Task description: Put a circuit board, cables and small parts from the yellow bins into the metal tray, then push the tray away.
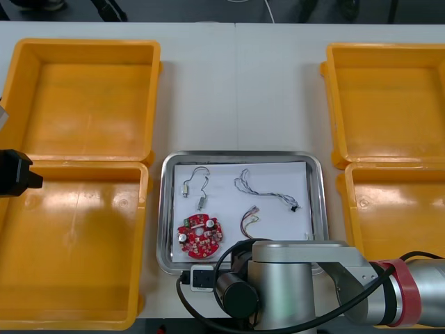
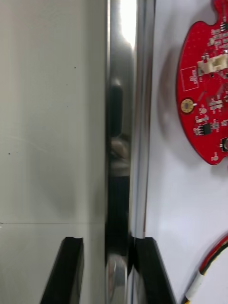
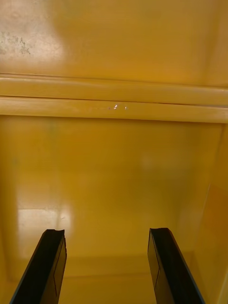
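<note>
Right arm (image 1: 306, 278) hogs the near edge of the worktop (image 1: 236, 83), parked right over the near rim of the metal tray (image 1: 316, 182). Up close, the right gripper (image 2: 108, 240) has its fingers (image 2: 69, 268) spread astride that rim: one on the worktop side, one on the white inside. A thin strip of worktop shows between the outer finger and the rim, so it doesn't look like it's pinching anything.

The tray sits mid-worktop, close to the near edge, between the yellow bins (image 1: 83, 97), which stand two along the left edge and two along the right. It's loaded:
- the round red circuit board (image 1: 200, 234), on the side toward the near edge and a bit left
- a red and yellow cable (image 1: 249, 221) just right of the board, not touching it
- a twisted blue and white cable (image 1: 264, 188) farther back, toward the right
- small metal parts (image 1: 201, 204) on a thin wire, back left

Left gripper (image 3: 107, 232) hangs at the worktop's left edge over the near left bin, fingers wide apart with nothing between them, just bin floor under it.
</note>
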Available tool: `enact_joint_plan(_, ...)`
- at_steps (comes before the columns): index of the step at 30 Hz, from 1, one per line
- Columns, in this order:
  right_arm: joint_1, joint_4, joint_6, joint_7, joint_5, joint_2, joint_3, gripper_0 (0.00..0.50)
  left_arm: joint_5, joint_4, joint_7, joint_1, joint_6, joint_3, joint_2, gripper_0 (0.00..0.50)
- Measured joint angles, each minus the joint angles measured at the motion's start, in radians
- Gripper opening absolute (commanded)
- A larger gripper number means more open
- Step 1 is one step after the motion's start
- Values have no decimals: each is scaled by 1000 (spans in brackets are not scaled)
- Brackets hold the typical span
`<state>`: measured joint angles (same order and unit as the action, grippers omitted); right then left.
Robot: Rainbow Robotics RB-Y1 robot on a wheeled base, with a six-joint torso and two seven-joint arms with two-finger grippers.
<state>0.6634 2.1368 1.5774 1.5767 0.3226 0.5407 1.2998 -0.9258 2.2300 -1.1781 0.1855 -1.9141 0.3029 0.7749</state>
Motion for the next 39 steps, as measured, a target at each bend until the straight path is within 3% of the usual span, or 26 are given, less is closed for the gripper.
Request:
enact_joint_plan(3, 0, 0, 0, 0, -3, 0, 0, 63, 0, 0, 0, 0, 0, 0, 0, 500)
enact_joint_plan(6, 0, 0, 0, 0, -12, -1, 0, 42, 0, 0, 0, 0, 0, 0, 0, 500)
enact_joint_plan(23, 0, 0, 0, 0, -30, -5, 0, 36, 0, 0, 0, 0, 0, 0, 0, 500)
enact_joint_plan(39, 54, -1, 0, 0, -11, -5, 0, 0, 0, 0, 0, 0, 0, 0, 0, 500)
